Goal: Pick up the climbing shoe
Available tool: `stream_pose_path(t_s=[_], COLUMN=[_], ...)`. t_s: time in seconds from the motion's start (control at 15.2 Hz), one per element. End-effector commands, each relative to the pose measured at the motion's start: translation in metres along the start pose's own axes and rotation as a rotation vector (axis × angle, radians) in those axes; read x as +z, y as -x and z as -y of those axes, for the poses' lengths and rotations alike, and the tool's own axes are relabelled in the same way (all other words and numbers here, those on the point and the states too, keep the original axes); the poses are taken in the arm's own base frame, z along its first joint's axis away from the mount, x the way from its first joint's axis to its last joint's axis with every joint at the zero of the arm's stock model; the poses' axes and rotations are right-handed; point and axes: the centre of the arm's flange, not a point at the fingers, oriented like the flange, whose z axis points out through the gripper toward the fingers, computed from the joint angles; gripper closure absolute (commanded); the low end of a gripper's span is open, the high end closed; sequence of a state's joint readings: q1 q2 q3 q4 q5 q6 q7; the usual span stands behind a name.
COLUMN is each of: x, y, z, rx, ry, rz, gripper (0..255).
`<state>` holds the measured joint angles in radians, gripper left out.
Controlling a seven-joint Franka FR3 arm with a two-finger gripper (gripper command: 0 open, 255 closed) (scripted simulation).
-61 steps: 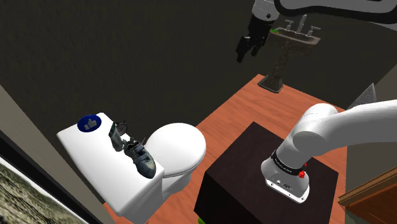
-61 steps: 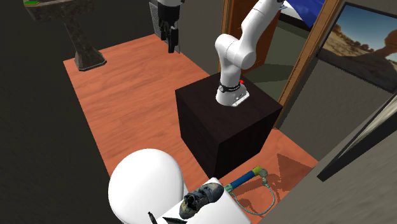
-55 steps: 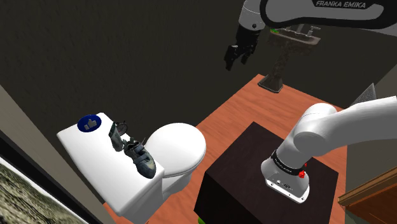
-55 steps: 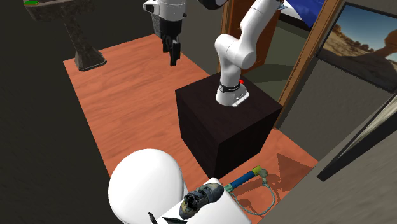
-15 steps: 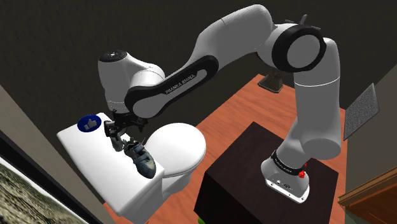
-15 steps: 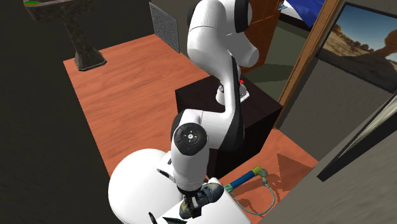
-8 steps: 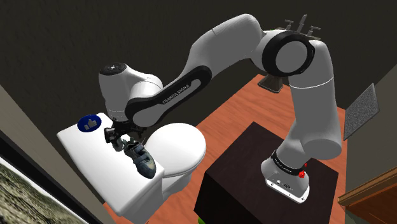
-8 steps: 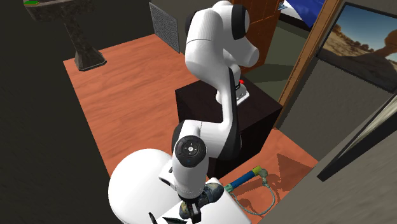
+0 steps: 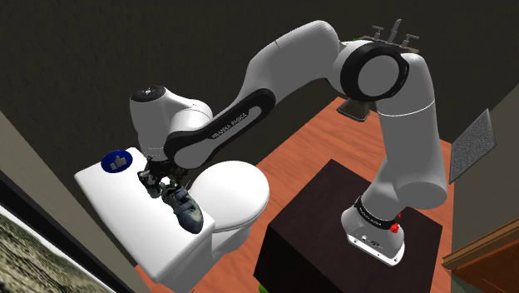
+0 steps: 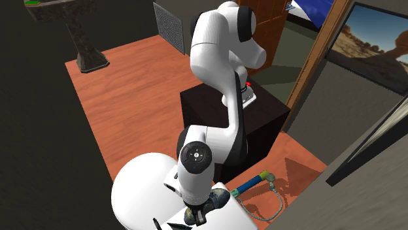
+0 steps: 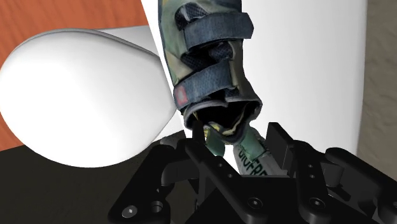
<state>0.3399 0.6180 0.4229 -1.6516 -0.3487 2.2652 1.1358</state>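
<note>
Arm pose: from its dark, box-shaped stand (image 9: 309, 229) at the shoulder view's lower right, I see the white arm (image 9: 291, 58) rise, fold at a dark-banded elbow and reach down toward that view's left. Its wrist hangs near-vertical over the toilet tank (image 9: 116, 208). The black gripper (image 9: 158, 179) points down at the tank's flat top, low over the heel end of the climbing shoe (image 9: 187, 210).

Pincer: in the wrist view the two fingers stand a narrow gap apart, astride the shoe's heel. I see no clamping, and the shoe lies flat on the tank.

Location: the shoe sits at the tank's edge, just beside the toilet lid (image 9: 237, 196), with its toe on the near side in the shoulder view.

Materials and shapes: the shoe is olive-grey and slim, crossed by two dark straps (image 11: 213, 32), with a dark open collar. The tank is a plain white block. The lid is a smooth white oval dome. A blue disc (image 9: 119, 161) with a pale thumbs-up mark lies at the tank's far end. The floor (image 9: 308, 141) shows reddish wood grain.
</note>
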Motion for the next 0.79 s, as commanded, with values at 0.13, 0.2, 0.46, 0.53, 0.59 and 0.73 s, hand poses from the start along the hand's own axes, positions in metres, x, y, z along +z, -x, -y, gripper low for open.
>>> stream_pose_path(t_s=[0.13, 0.2, 0.46, 0.53, 0.59, 0.73], x=[0.001, 0.001, -0.02, -0.025, -0.03, -0.041], y=[0.001, 0.0, -0.001, -0.001, -0.002, -0.002], z=[0.0, 0.0, 0.001, 0.001, 0.001, 0.001], rx=[-0.001, -0.001, -0.001, -0.001, -0.001, -0.001], ry=[0.001, 0.001, 0.001, 0.001, 0.001, 0.001], rz=[0.002, 0.002, 0.002, 0.002, 0.002, 0.002], gripper=[255, 255, 255, 255, 255, 255])
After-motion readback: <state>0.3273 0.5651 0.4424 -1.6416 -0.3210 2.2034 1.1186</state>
